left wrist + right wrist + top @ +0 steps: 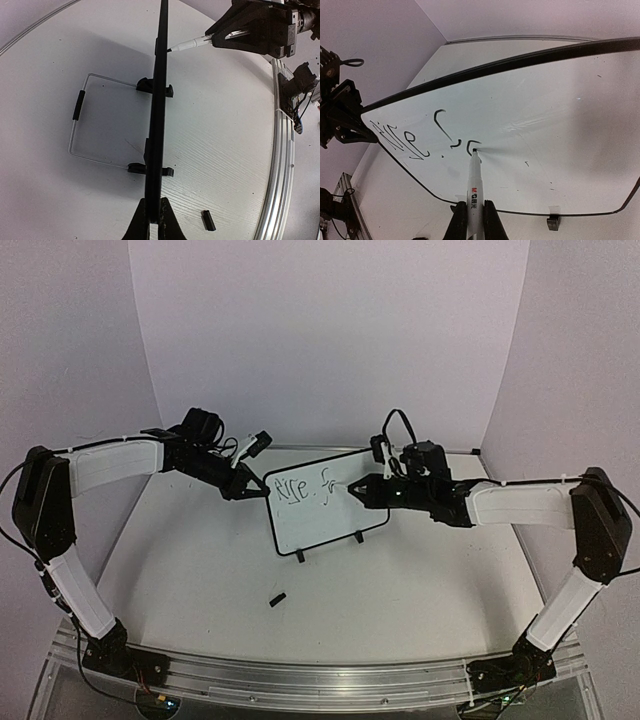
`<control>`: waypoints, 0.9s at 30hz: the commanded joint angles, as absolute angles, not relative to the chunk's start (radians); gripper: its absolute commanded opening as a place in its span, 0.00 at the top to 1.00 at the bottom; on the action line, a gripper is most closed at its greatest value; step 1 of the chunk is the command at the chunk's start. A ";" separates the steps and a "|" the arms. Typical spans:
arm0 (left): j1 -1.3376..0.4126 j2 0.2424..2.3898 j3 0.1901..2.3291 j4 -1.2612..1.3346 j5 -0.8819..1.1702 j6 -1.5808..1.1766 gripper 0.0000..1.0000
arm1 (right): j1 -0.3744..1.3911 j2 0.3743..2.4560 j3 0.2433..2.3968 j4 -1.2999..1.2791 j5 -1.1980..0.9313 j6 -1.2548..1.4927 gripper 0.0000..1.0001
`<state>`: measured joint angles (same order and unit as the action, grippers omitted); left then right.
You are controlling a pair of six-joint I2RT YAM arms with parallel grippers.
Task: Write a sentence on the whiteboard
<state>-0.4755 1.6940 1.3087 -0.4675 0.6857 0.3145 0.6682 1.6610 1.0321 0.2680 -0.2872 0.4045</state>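
- Right now, standing upright on the white table (200, 570), roughly mid-table between the two arms: the whiteboard (330, 515), propped on two small black feet (299, 556).
- Held by its left edge in the left gripper (260, 487), fingers pinched tight on the thin black frame.
- From the left wrist, seen edge-on: frame rising straight up out of the closed fingertips (145, 222).
- Over on the other side, clamped in the right gripper (474, 220): a white marker (474, 185), fingers closed snug around the barrel.
- Marker tip touching the board face, just beside the last stroke of ink.
- Up in the board's top-left part, the sentence (305, 485): "Rise." in thin black handwriting, then a first letter or so of the next word, too rough to read for sure.
- Lower half and right side of the board face plain white.
- Behind the board, flat on the table: a thin wire loop (72, 135) with a black sleeve on its far side, joined at the feet.
- Down toward the near edge, lying loose on the table and well apart from the board: a small black cap (277, 598).
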 commanded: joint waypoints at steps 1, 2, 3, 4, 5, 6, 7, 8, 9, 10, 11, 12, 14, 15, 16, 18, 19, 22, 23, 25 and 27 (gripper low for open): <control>-0.495 1.743 1.303 -0.574 0.626 0.354 1.00 | 0.664 1.613 1.061 0.311 -0.247 0.391 1.00; -0.495 1.743 1.302 -0.574 0.626 0.354 1.00 | 0.664 1.612 1.058 0.315 -0.248 0.392 1.00; -0.495 1.743 1.302 -0.574 0.627 0.354 1.00 | 0.664 1.610 1.056 0.318 -0.248 0.393 1.00; -0.495 1.743 1.302 -0.574 0.626 0.353 1.00 | 0.664 1.608 1.054 0.322 -0.248 0.394 1.00; -0.495 1.743 1.302 -0.574 0.626 0.353 1.00 | 0.664 1.608 1.052 0.324 -0.249 0.395 1.00; -0.495 1.743 1.302 -0.574 0.626 0.354 1.00 | 0.664 1.608 1.051 0.326 -0.249 0.395 1.00; -0.495 1.743 1.302 -0.574 0.626 0.354 1.00 | 0.664 1.608 1.050 0.327 -0.250 0.395 1.00; -0.495 1.744 1.302 -0.574 0.626 0.353 1.00 | 0.664 1.610 1.049 0.328 -0.251 0.396 1.00; -0.496 1.744 1.302 -0.574 0.626 0.353 1.00 | 0.664 1.613 1.048 0.328 -0.252 0.396 1.00; -0.496 1.744 1.303 -0.574 0.626 0.354 1.00 | 0.664 1.616 1.046 0.328 -0.254 0.397 1.00; -0.496 1.744 1.302 -0.574 0.626 0.354 1.00 | 0.664 1.619 1.041 0.330 -0.257 0.398 1.00; -0.496 1.744 1.302 -0.574 0.626 0.353 1.00 | 0.664 1.621 1.037 0.331 -0.259 0.401 1.00; -0.496 1.743 1.302 -0.575 0.626 0.354 1.00 | 0.664 1.624 1.022 0.332 -0.261 0.405 1.00; -0.495 1.744 1.302 -0.573 0.626 0.354 1.00 | 0.665 1.624 1.016 0.333 -0.261 0.407 1.00; -0.495 1.744 1.303 -0.573 0.627 0.354 1.00 | 0.664 1.625 1.008 0.333 -0.261 0.408 1.00; -0.495 1.744 1.302 -0.574 0.628 0.354 1.00 | 0.664 1.630 0.993 0.335 -0.261 0.413 1.00; -0.495 1.744 1.302 -0.574 0.628 0.354 1.00 | 0.664 1.633 0.987 0.336 -0.262 0.416 1.00; -0.495 1.744 1.303 -0.574 0.627 0.354 1.00 | 0.664 1.648 0.976 0.341 -0.266 0.422 1.00; -0.495 1.744 1.303 -0.574 0.627 0.354 1.00 | 0.664 1.653 0.974 0.342 -0.267 0.423 1.00; -0.496 1.744 1.302 -0.574 0.626 0.354 1.00 | 0.664 1.662 0.970 0.344 -0.268 0.424 1.00; -0.495 1.744 1.302 -0.574 0.626 0.353 1.00 | 0.665 1.666 0.967 0.344 -0.265 0.423 1.00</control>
<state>-0.4755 1.6954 1.3087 -0.4679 0.6861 0.3153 0.6678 1.6503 0.9724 0.3022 -0.2779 0.4173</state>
